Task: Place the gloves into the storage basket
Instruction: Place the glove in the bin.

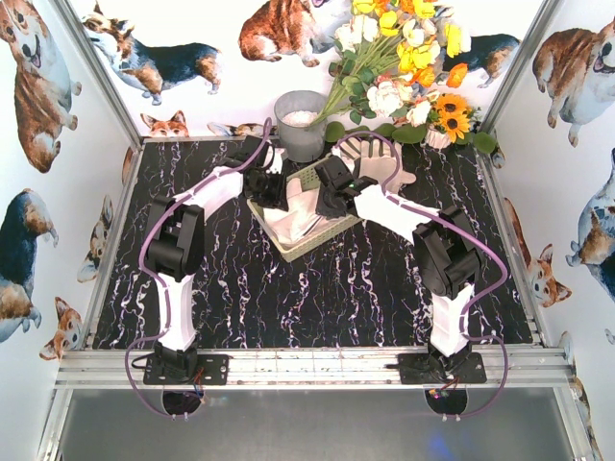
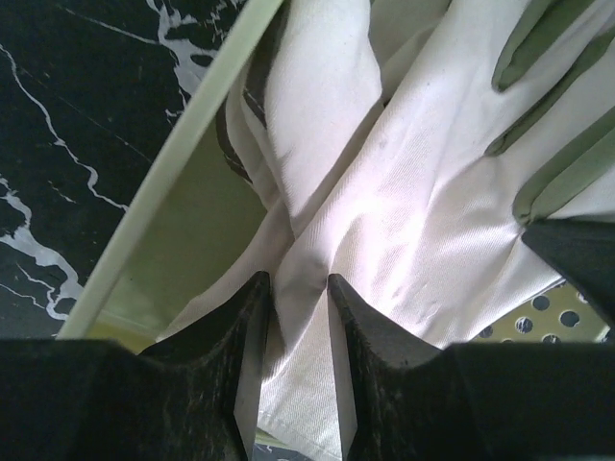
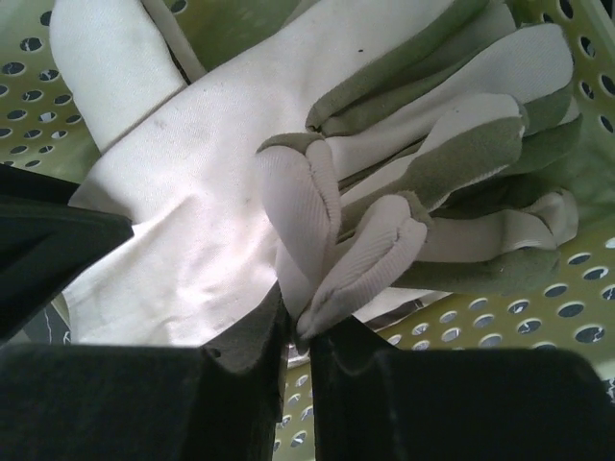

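The pale yellow-green storage basket point(image 1: 309, 246) sits at the middle back of the table, with cream gloves point(image 1: 296, 219) lying in it. My left gripper point(image 1: 278, 196) reaches into it from the left; in the left wrist view my gripper point(image 2: 298, 298) is part open over a fold of a white glove point(image 2: 423, 192) beside the basket's rim point(image 2: 183, 154). My right gripper point(image 1: 328, 201) reaches in from the right; in the right wrist view my gripper point(image 3: 300, 327) is shut on the ribbed fingers of a glove with grey-green finger patches point(image 3: 221, 192), over the basket's perforated floor point(image 3: 577, 288). Another glove point(image 1: 381, 165) lies on the table behind the right arm.
A grey metal bucket point(image 1: 301, 123) stands just behind the basket. A bunch of artificial flowers point(image 1: 408, 67) fills the back right corner. White walls with dog pictures close in the black marbled table point(image 1: 317, 298) on three sides.
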Robot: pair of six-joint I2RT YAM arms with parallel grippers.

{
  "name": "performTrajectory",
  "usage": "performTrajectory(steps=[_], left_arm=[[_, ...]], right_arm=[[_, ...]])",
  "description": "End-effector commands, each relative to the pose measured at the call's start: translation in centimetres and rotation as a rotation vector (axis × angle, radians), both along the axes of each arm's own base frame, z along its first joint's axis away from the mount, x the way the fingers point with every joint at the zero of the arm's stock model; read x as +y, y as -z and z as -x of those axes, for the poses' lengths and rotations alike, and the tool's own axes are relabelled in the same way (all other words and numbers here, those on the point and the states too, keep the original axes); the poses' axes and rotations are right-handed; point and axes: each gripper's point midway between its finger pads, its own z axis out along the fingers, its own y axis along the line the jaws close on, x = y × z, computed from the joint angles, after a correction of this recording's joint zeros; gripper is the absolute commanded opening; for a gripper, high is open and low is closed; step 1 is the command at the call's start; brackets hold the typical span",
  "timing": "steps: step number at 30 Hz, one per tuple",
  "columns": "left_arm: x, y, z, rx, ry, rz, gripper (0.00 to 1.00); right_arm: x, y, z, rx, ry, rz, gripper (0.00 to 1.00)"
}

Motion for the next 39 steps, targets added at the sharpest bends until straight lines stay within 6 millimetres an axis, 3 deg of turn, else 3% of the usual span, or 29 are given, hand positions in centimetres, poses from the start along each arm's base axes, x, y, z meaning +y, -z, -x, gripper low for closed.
performTrajectory(steps=[1,6,12,20,26,29,34,39], left_arm=[[0.3,-1.0,0.8,-0.009,0.034,0.023,0.25],[1.2,-0.8,0.9,-0.007,0.024,-0.008,0.31],[1.4,-0.6,1.1,0.005,0.032,0.015,0.35],[1.1,0.2,2.2,0.036,0.069,0.036,0.27],[1.6,0.3,2.7,0.041,0.095,0.006,0.24],[1.8,-1.2,2.0,0.01,0.091,0.006,0.31],[1.8,-4.6,0.9,-0.055,0.073,0.013,0.46],[1.5,-7.0,0.7,-0.097,0.047,0.052,0.5]], right_arm=[[0.1,-4.0,-1.6,-0.138,-0.032,-0.02,0.1],[-0.5,-4.5,-2.1,-0.169,-0.058,0.031,0.07],[-1.9,-2.8,-1.9,-0.136,-0.058,0.065,0.06],[-2.2,-0.9,-2.3,-0.097,-0.097,0.087,0.06],[-2.0,-0.5,-2.7,-0.084,-0.114,0.091,0.08],[-1.9,-1.5,-2.8,-0.096,-0.12,0.084,0.14],[-2.1,-4.4,-2.5,-0.13,-0.108,0.041,0.38],[-2.9,-7.3,-1.4,-0.171,-0.077,0.013,0.51]])
